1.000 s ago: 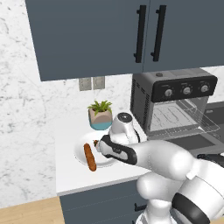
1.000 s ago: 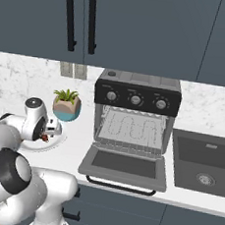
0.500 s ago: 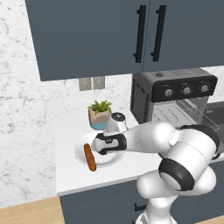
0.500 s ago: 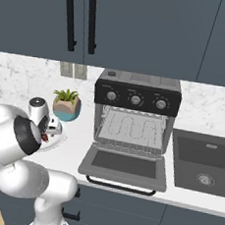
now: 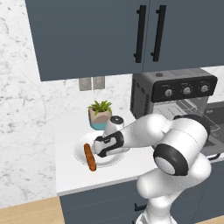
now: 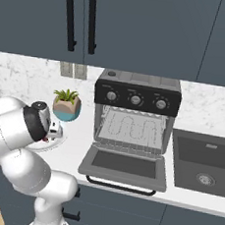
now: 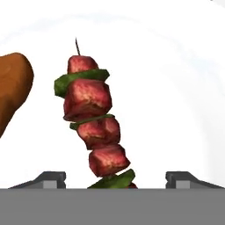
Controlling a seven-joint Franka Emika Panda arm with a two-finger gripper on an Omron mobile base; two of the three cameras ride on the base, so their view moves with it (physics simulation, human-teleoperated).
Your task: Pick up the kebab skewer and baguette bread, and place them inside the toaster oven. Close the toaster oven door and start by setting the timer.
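Note:
The kebab skewer (image 7: 93,125), red meat chunks with green pieces between, lies on the white plate (image 7: 171,88). My gripper (image 7: 116,179) is open just above it, one fingertip (image 7: 50,178) on each side of its near end and not touching it. The orange-brown baguette bread (image 7: 11,88) lies to the skewer's left. From the left base view the baguette bread (image 5: 90,157) rests on the plate's (image 5: 109,162) left part, with my gripper (image 5: 99,148) low over the middle. The toaster oven (image 6: 134,114) stands right of the plate, its door (image 6: 126,164) dropped open and the rack bare.
A small potted plant (image 5: 99,114) stands right behind the plate, close to my wrist. A sink (image 6: 204,167) lies right of the oven. Dark upper cabinets (image 5: 131,35) hang above. The counter's front edge (image 5: 87,186) runs just before the plate.
My hand has stayed low over the plate, and the arm's elbow has swung out to the right.

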